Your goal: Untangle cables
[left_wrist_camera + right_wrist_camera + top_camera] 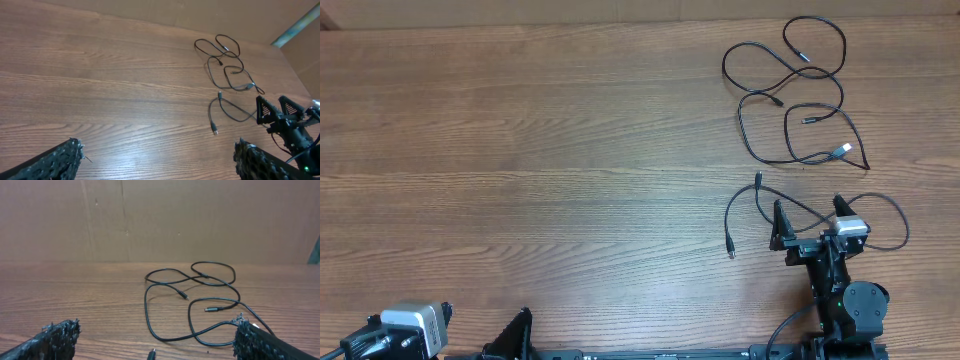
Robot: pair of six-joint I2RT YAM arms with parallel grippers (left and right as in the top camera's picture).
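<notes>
The cables lie as loose black strands on the wooden table at the far right. One spread of loops (741,118) is near the far edge; it also shows in the left wrist view (209,70) and in the right wrist view (145,305). A separate strand (727,218) (210,112) curves just left of my right gripper (809,205) and passes beneath it. That gripper (155,337) is open and holds nothing, with a plug end (151,354) on the table ahead of it. My left gripper (440,330) (157,155) is open and empty at the near left, far from the cables.
The bare wooden tabletop (520,150) takes up the left and middle. A brown cardboard wall (150,220) stands behind the table's far edge. The right arm's base (855,305) sits at the near right edge.
</notes>
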